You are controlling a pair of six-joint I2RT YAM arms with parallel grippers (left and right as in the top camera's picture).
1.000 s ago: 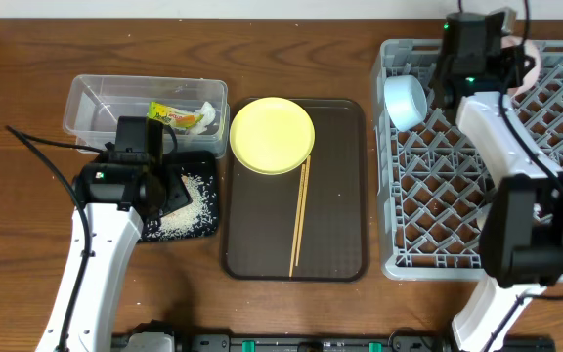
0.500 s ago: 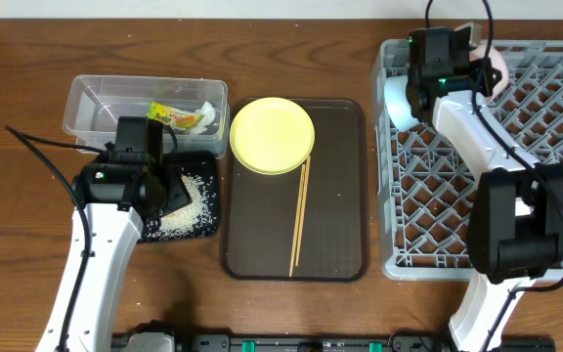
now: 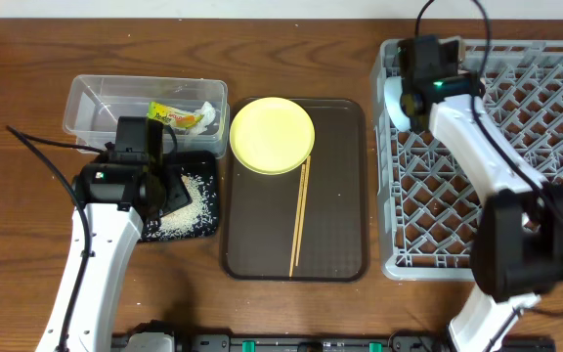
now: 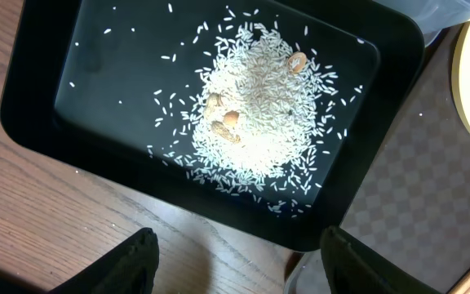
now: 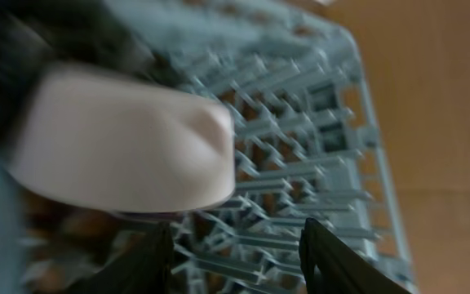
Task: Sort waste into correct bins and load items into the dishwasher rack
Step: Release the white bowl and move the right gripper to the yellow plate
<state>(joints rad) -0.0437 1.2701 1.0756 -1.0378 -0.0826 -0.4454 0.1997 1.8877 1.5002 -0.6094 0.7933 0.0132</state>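
Left side, nearest you: the left gripper [image 4: 243,265] hangs above the near rim of the black tray [image 4: 31,106]. Its jaws stand wide apart with nothing between them. The tray holds a heap of rice grains [image 4: 259,122] with stray grains scattered around it, and a few small tan bits [image 4: 228,119] lie in the heap. You have no contact with tray or rice.

Centre: the dark brown serving tray [image 3: 335,225] sits just beside the black tray. The two chopsticks [image 3: 299,215] lie on it side by side, running near to far, and their far ends reach the yellow plate [image 3: 272,135]. The plate rests flat on the far left part of that tray.

Far left: the clear tub [image 3: 101,103] stands just behind the black tray. The yellow-green wrapper [image 3: 169,117] and the white scrap [image 3: 201,115] lie inside it, toward its right end.

Right side: the dishwasher rack [image 3: 438,215] occupies the table's right. The light blue bowl [image 3: 394,103] stands on edge in its far left corner. Your right gripper [image 5: 235,265] is over that corner with its jaws parted and only rack pegs between them. A pale rounded vessel [image 5: 121,139] lies just beyond the fingers. It is too blurred to tell cup from bowl.
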